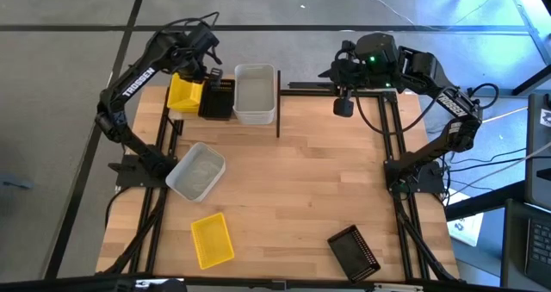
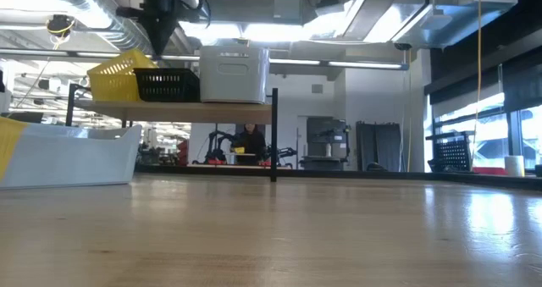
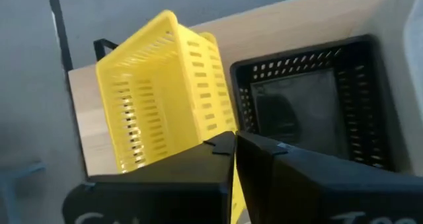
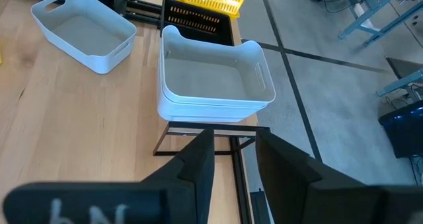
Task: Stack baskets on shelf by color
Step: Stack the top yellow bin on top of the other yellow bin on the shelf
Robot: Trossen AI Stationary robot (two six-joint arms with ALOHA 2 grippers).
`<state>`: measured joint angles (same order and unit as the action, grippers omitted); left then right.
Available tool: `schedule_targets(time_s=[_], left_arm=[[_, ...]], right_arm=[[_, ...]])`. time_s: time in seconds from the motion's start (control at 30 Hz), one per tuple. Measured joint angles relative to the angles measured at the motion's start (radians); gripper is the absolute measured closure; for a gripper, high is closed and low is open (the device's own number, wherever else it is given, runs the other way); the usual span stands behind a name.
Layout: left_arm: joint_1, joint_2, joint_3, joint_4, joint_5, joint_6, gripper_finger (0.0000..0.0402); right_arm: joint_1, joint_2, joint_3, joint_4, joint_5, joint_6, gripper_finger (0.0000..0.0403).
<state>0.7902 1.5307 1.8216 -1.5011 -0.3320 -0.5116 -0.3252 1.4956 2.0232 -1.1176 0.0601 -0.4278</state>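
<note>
From above, my left pincer (image 1: 196, 66) is closed on nothing by the tilted yellow basket (image 1: 183, 94) on the shelf (image 1: 284, 87), beside the black basket (image 1: 217, 99) and white stack (image 1: 255, 92). Low down, all look empty, though I can't see inside. My right pincer (image 4: 232, 159) hangs partly open near the stack.
</note>
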Motion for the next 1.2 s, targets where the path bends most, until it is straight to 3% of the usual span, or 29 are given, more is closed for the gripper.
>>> schedule_targets(time_s=[0.7, 0.83, 1.0, 1.2], left_arm=[[-0.011, 0.001, -0.106, 0.026, 0.0, 0.044, 0.0401], [-0.029, 0.002, -0.063, 0.036, 0.01, 0.049, 0.0401], [-0.047, 0.0, 0.008, 0.034, -0.11, 0.073, 0.0401], [-0.02, 0.0, 0.008, 0.008, -0.112, 0.057, 0.0401]], right_arm=[[0.0, 0.0, 0.0, -0.001, 0.0, 0.0, 0.029], [0.0, 0.0, 0.0, 0.0, 0.0, 0.0, 0.029], [0.0, 0.0, 0.0, 0.0, 0.0, 0.0, 0.029], [0.0, 0.0, 0.0, 0.0, 0.0, 0.0, 0.029]])
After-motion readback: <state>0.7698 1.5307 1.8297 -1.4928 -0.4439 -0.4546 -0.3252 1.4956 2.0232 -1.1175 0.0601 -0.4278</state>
